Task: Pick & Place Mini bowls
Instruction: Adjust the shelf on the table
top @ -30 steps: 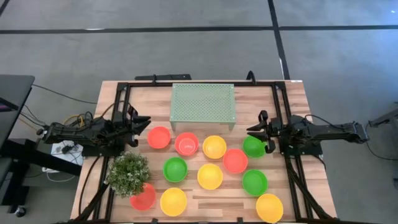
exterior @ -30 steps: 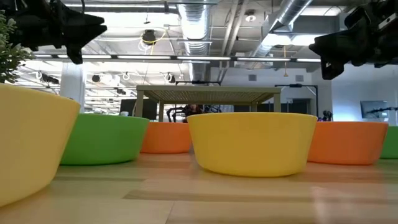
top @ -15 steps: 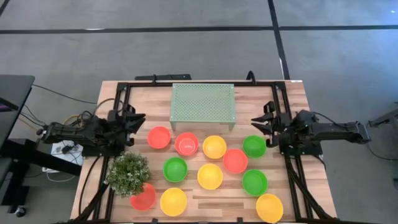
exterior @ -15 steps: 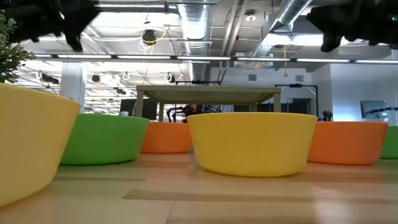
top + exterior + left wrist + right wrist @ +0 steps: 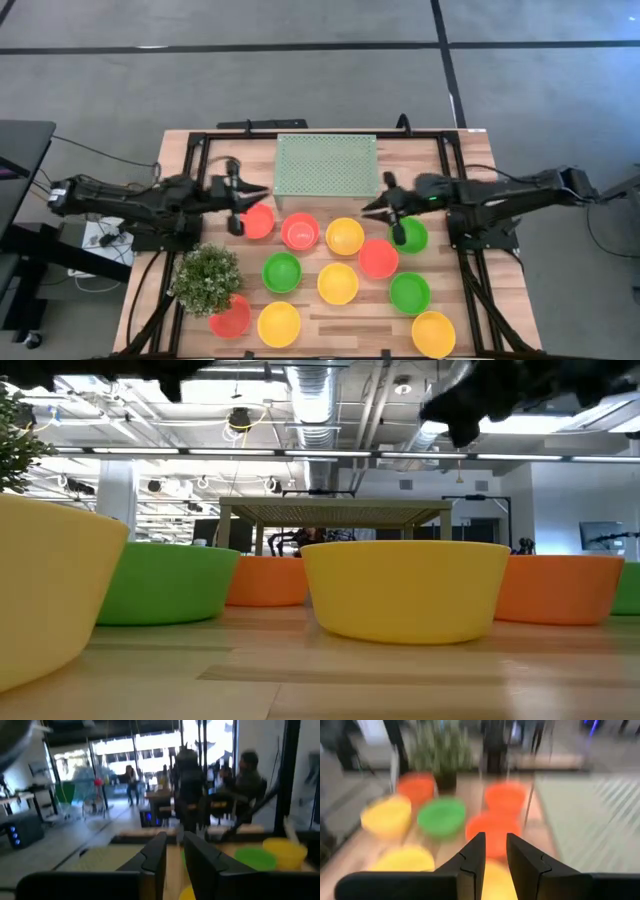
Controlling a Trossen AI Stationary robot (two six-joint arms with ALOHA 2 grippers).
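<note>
Hovering mid-frame, left gripper point(image 5: 238, 197) and right gripper point(image 5: 392, 210) show narrowly parted jaws, empty — above the crowded mini bowls point(image 5: 345, 237). Risk: a finger could clip a neighbouring rim — bowls nearly touch.

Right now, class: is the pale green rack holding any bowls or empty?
Empty: the rack shows only bare perforated top; every mini bowl sits on the table.

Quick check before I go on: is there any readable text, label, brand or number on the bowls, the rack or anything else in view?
None can be read.
Mini bowls: plain colours, no markings.
Perforated rack: no label.
Screen in the room behind: too small to read.
</note>
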